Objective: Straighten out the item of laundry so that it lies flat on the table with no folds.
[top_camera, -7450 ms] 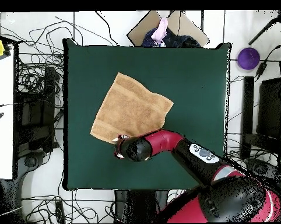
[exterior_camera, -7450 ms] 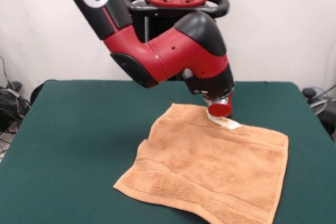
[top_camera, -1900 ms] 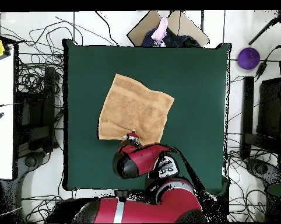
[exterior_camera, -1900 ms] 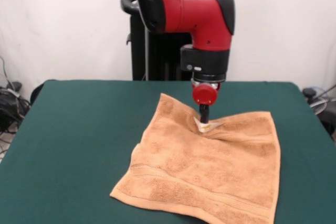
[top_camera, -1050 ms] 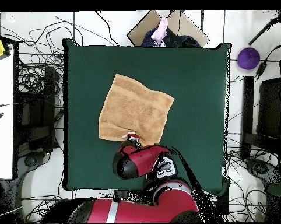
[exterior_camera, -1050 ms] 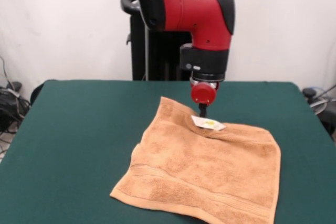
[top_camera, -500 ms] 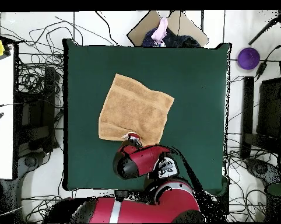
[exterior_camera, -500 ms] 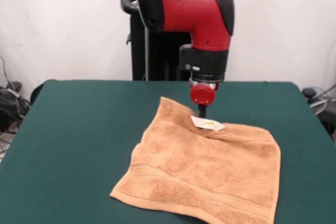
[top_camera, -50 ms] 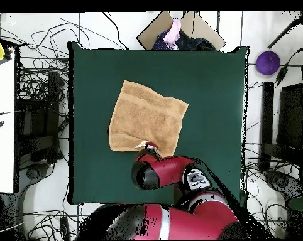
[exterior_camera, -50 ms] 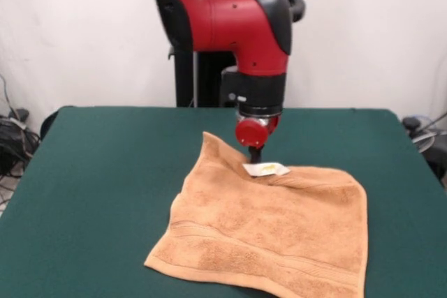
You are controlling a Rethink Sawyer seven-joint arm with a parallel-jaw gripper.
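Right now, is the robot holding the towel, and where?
It looks so, though the grip itself is hidden. The gripper meets the towel at its far edge, beside the white tag, and the cloth there rises in a small ridge.

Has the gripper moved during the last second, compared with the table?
Yes. In the front view the gripper has shifted left along the table, dragging the towel's far edge with it.
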